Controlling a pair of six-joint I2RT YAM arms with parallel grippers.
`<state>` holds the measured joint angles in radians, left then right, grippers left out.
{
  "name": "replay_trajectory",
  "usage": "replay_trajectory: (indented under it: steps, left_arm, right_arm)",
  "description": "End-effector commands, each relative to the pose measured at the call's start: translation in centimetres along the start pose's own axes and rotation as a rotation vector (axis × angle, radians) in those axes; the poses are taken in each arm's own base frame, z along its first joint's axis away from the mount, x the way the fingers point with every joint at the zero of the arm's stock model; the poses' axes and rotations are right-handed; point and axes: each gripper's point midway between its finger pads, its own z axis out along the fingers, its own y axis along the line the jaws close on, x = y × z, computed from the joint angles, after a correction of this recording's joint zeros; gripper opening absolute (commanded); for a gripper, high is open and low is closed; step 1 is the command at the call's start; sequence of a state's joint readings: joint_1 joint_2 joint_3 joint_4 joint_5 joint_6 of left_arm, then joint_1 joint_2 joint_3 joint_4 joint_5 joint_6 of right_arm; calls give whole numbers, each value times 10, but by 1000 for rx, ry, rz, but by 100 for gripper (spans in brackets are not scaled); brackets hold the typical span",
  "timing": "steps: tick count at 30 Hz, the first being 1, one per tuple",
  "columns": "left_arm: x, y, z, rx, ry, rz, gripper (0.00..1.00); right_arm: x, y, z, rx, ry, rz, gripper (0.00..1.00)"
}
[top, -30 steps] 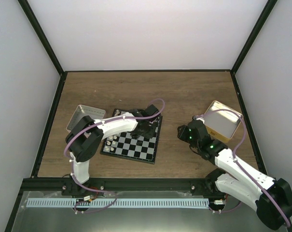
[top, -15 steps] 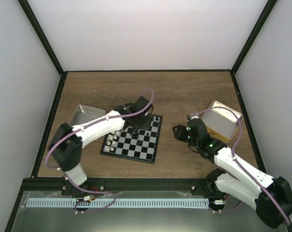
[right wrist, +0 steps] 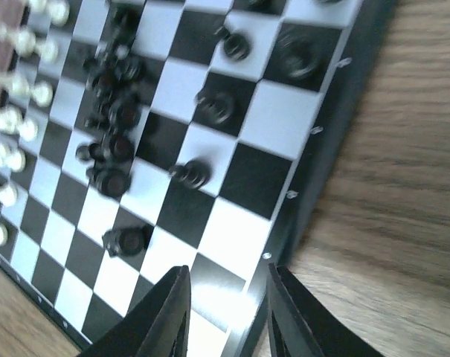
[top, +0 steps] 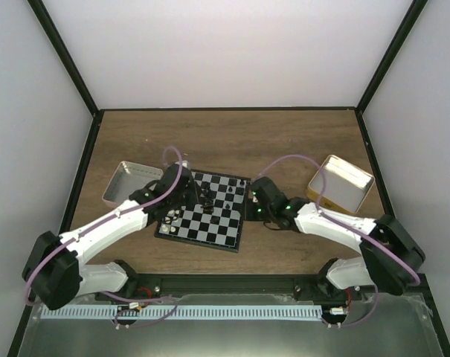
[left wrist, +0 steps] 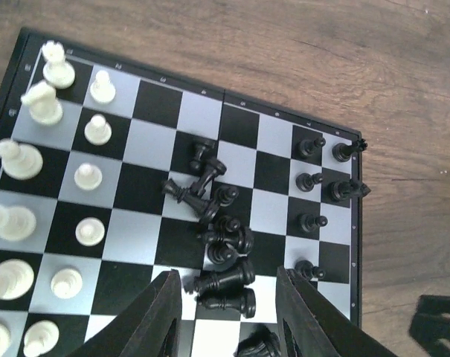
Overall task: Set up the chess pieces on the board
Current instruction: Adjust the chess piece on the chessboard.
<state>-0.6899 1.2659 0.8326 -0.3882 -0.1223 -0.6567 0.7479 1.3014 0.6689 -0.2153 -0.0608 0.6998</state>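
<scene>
Toward the near edge of the desk, about midway along it, lies the board [top: 217, 230], and both my claws hang over it. My left claw [left wrist: 226, 297] is spread wide with nothing in it, above the fallen black pieces [left wrist: 217, 223] heaped across the middle squares. My right claw [right wrist: 223, 297] is likewise parted and empty, over the board's right border. The white pieces [left wrist: 87, 130] stand in two files along the board's left side. The standing black pieces [left wrist: 310, 182] line its right side, with gaps.

I judge the step in hand to be sorting that heap. Next I would lower one claw over a single fallen figure, pinch it without nudging its neighbours, and stand it on a free square at the right. They lie tangled, so that looks fiddly.

My left wrist view cuts off the nearest rows and my fingers hide some figures. The right wrist view is too blurred to tell their kinds.

Farther out sit a grey tin [top: 124, 181] toward the left edge and a tan tin [top: 344, 184] toward the right. I cannot tell whether either holds anything.
</scene>
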Motion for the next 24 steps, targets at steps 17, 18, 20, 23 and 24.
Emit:
replay_trajectory:
  steps: [17,18,20,23,24]
  left_arm:
    - [-4,6,1,89,-77,-89,38]
    - [-4,6,1,89,-77,-90,38]
    - [-4,7,1,88,-74,-91,38]
    - [-2,9,2,85,-68,-92,38]
    - [-1,10,2,84,-66,-92,38]
  right_arm:
    - [8,43,59,0,97,-33,16]
    - [8,43,61,1,97,-33,16]
    - [8,42,65,9,98,-28,15]
    - [8,38,70,30,94,-14,13]
    - [8,36,71,36,92,-10,13]
